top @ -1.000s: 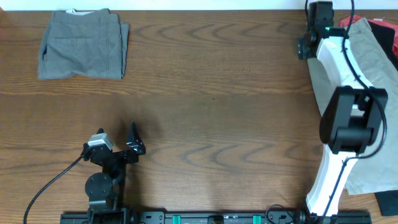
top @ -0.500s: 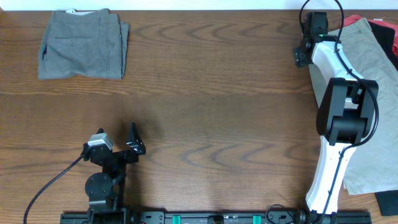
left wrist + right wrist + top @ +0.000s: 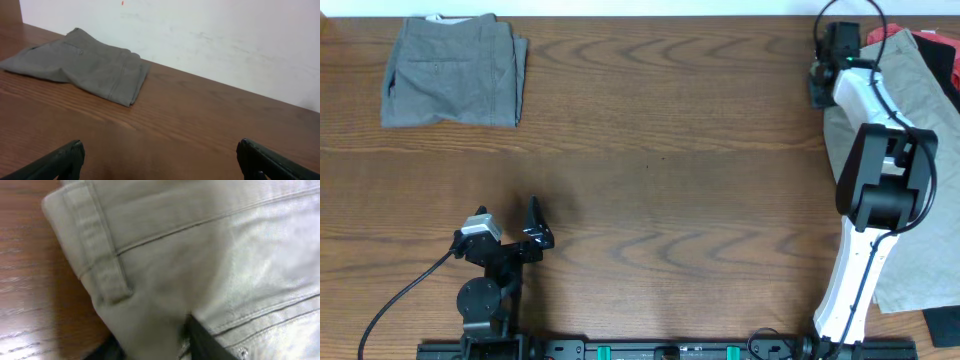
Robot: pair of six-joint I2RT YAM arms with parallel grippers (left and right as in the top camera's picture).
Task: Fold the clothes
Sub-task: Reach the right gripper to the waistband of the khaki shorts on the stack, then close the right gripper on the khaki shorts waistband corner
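I am reaching my right gripper [image 3: 820, 88] out to the far corner of the khaki pair [image 3: 925, 90], because that loose garment is the one waiting to be folded. In my right wrist view the waistband and a belt loop [image 3: 112, 287] are lying just ahead of my jaws. The cloth is bunching between my two dark fingers [image 3: 202, 340], which are showing only at the bottom edge. I cannot tell whether they are already pinching the fabric or merely straddling it. The rest of the pair is trailing back under my arm toward my base, and a red garment [image 3: 923, 40] is peeking out from beneath it on the side away from the open table [image 3: 670, 150].

I am holding my left gripper [image 3: 535, 228] raised near my own base with its jaws spread wide and nothing between them. I judge it is idling until a second corner needs pinning. Well ahead of those jaws, the grey pair [image 3: 85, 67] is lying flat and doubled over by the far edge, apparently finished and set out of the working space.
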